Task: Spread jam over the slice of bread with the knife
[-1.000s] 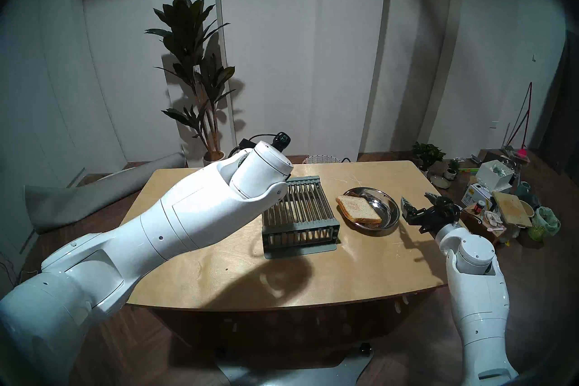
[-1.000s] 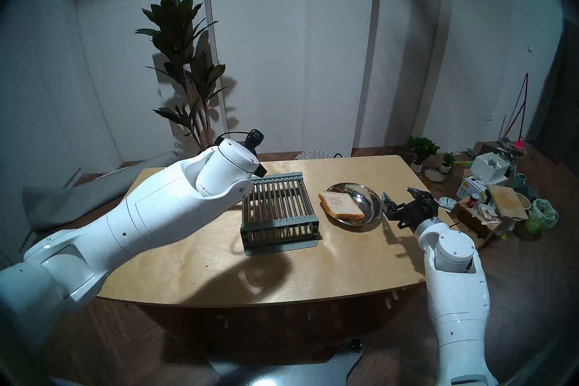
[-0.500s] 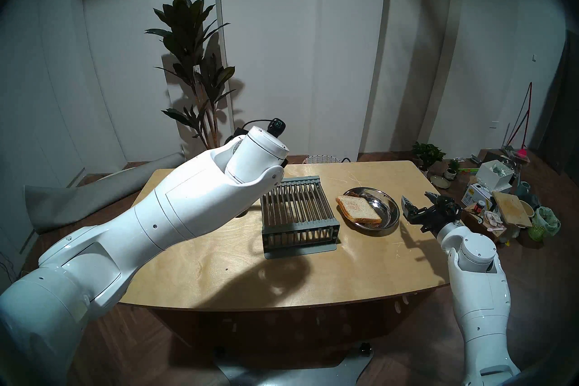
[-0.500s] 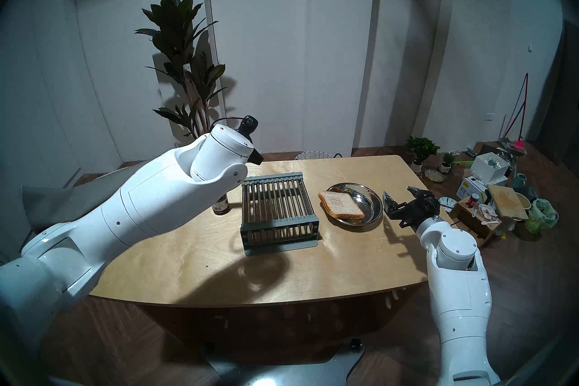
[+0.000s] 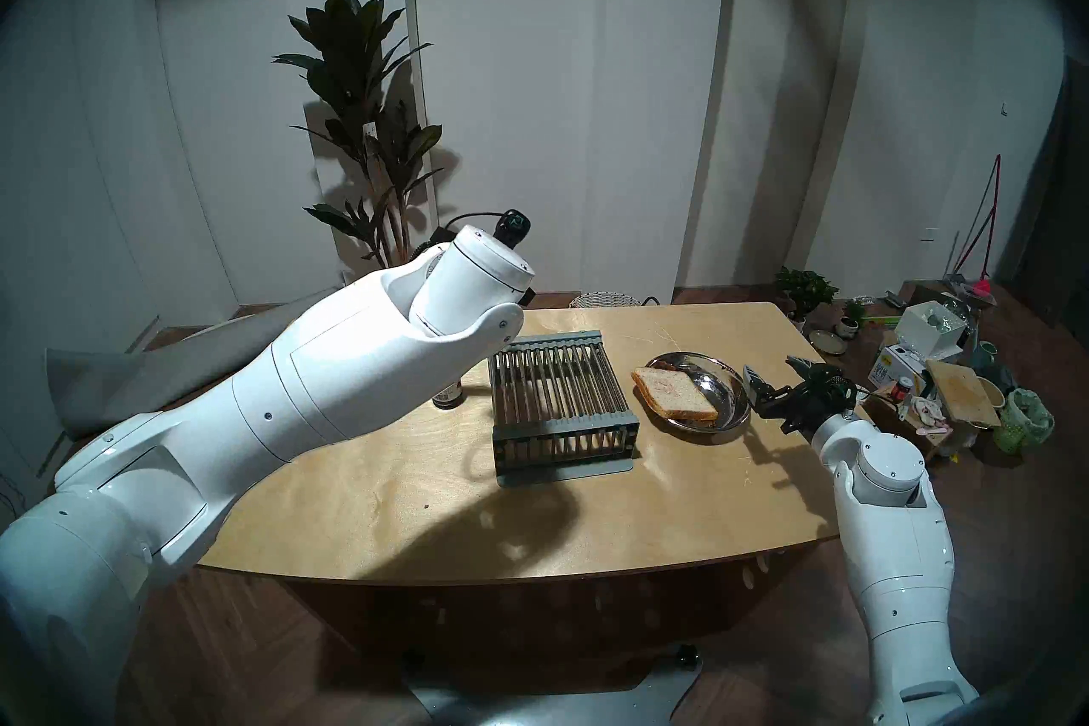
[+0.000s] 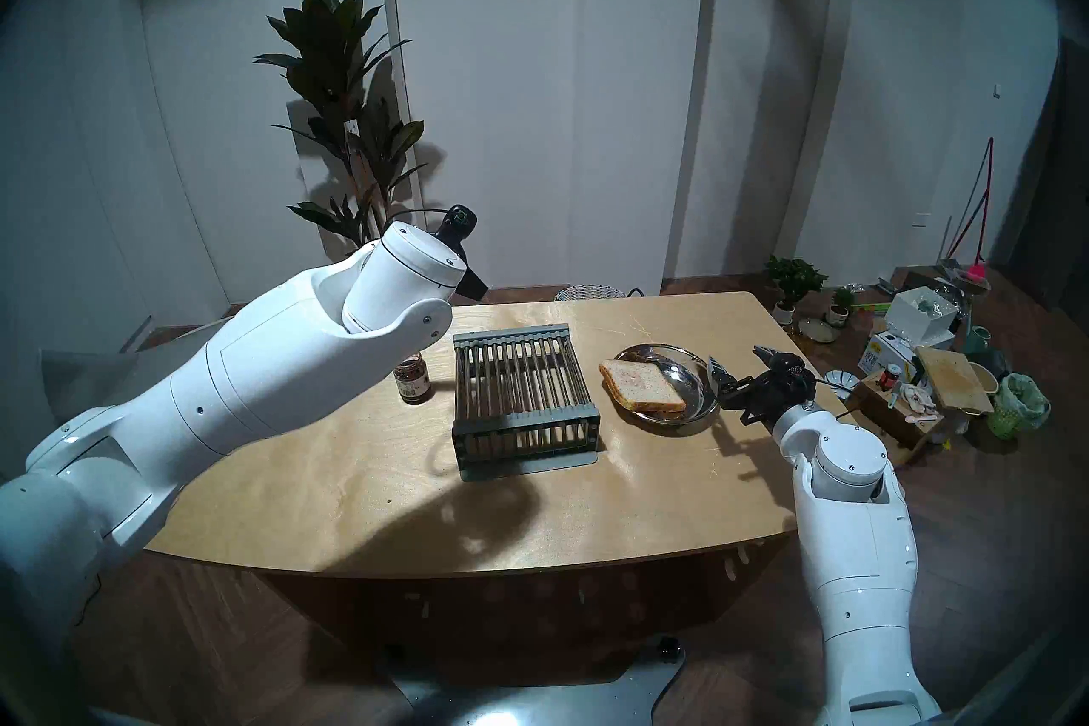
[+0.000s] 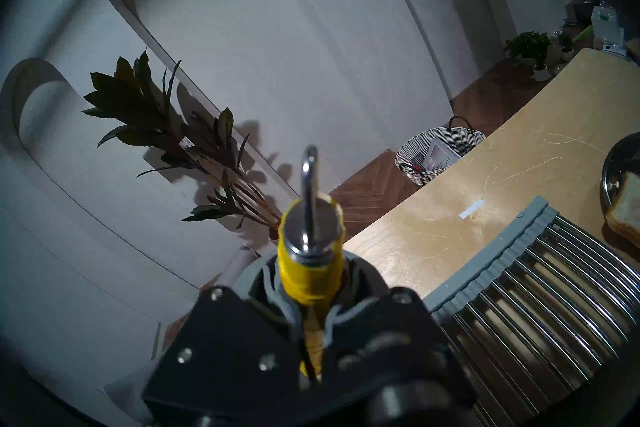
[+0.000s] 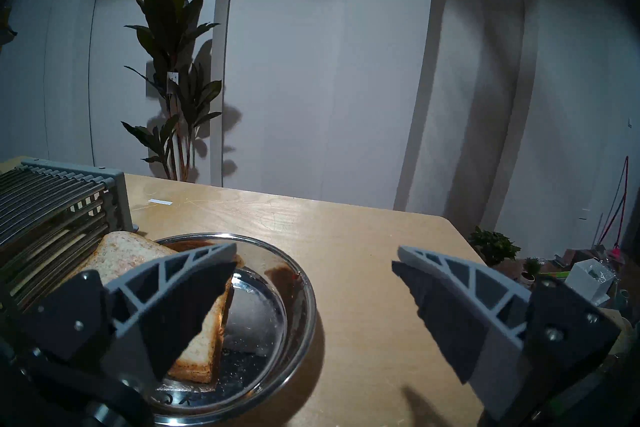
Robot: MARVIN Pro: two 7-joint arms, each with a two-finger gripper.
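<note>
The slice of bread (image 5: pixel 675 392) (image 8: pixel 128 253), faintly pink on top, leans on the left rim of a shiny metal plate (image 5: pixel 716 360) (image 8: pixel 304 294). The jam jar (image 6: pixel 412 380) (image 5: pixel 448 393) stands left of the rack, just below my raised left wrist. In the left wrist view my left gripper (image 7: pixel 313 315) is shut on the knife (image 7: pixel 311 267) by its yellow handle, with the blade edge-on and pointing away toward the wall. My right gripper (image 5: pixel 772 374) (image 8: pixel 315 263) is open and empty at the plate's right edge, with one finger over the plate.
A grey rack (image 5: pixel 560 401) with metal bars fills the table's middle, between jar and plate. A wicker basket (image 7: pixel 436 156) sits on the floor behind the table. Boxes, boards and pots (image 5: pixel 943 383) crowd the floor at the right.
My left arm has risen and drawn back to the left, uncovering the jam jar. My right gripper, still open, has shifted left to the plate's rim.
</note>
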